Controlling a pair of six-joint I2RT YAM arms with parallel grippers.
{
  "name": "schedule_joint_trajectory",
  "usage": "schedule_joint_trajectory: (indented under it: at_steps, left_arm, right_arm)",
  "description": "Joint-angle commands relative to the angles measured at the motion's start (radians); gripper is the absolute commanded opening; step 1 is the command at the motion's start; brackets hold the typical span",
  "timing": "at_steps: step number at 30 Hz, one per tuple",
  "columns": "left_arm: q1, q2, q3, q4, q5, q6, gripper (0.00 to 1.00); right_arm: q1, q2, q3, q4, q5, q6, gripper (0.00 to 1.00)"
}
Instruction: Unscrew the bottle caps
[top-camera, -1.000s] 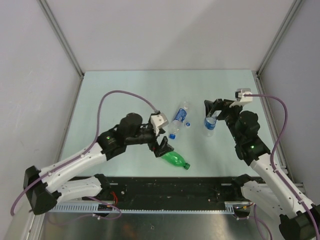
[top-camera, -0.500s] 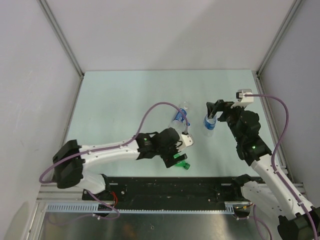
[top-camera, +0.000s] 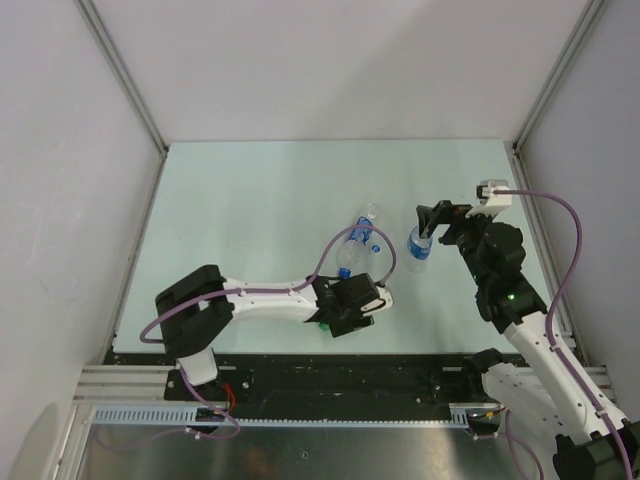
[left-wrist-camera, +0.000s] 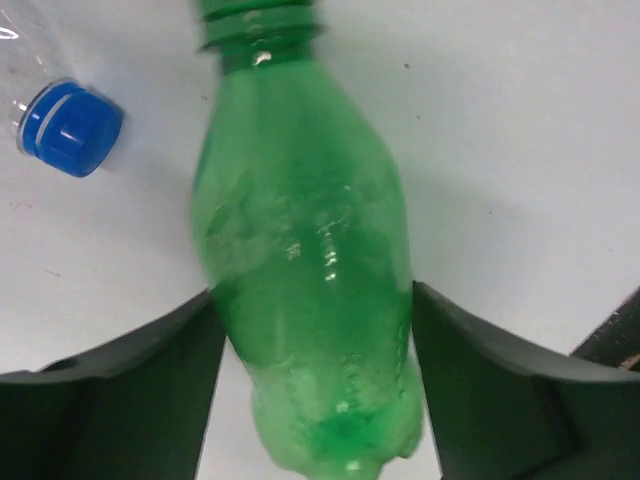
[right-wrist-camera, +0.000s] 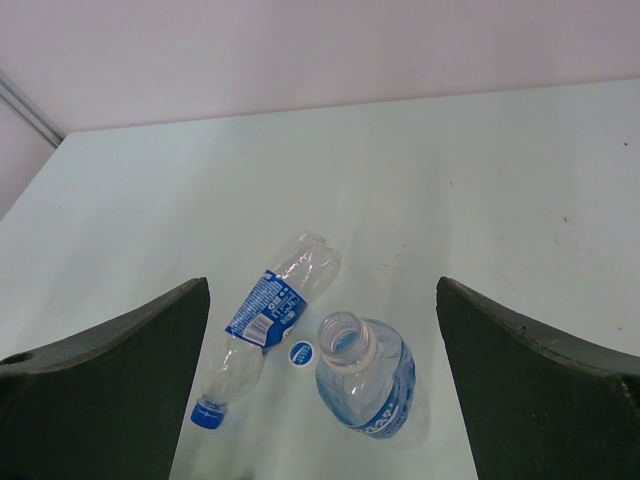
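The green bottle (left-wrist-camera: 300, 260) lies on the table between my left gripper's (left-wrist-camera: 314, 300) fingers, which touch both its sides. Its neck runs off the top edge, so its cap is out of view. From above, the left gripper (top-camera: 350, 303) covers it, leaving a green sliver (top-camera: 323, 323). A clear blue-labelled bottle (right-wrist-camera: 265, 310) lies flat with its blue cap (right-wrist-camera: 207, 414) on; that cap also shows in the left wrist view (left-wrist-camera: 72, 113). A second clear bottle (right-wrist-camera: 365, 380) stands open, with the blue cap (right-wrist-camera: 301, 353) loose beside it. My right gripper (right-wrist-camera: 322, 285) is open and empty above it.
The pale green table (top-camera: 240, 200) is walled by grey panels on the left, back and right. A black rail (top-camera: 400, 375) runs along the near edge, just in front of the left gripper. The left arm (top-camera: 260, 300) lies low along that edge.
My left arm has swung down toward the near edge and its gripper has come over the green bottle, hiding it from above. The right gripper has barely moved.
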Motion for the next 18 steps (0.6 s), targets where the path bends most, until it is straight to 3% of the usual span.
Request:
schedule_joint_trajectory:
  at_steps: [1,6,13,18]
  left_arm:
    - [-0.003,0.039,0.004,-0.006,-0.017,-0.005,0.67]
    - [-0.003,0.014,-0.014,0.005,-0.009,-0.030,0.52]
    - [0.007,-0.103,-0.040,0.038,-0.027,-0.053,0.50]
    - [0.088,-0.268,-0.063,0.059,0.050,-0.086,0.49]
  right_arm:
    - [-0.006,-0.014,0.045,0.010,-0.015,0.015,0.99]
    - [-0.009,-0.016,0.045,0.010,-0.025,0.021,0.99]
    - [-0.011,-0.019,0.045,0.018,-0.044,0.042,0.99]
    - [-0.013,-0.026,0.045,0.032,-0.072,0.066,0.99]
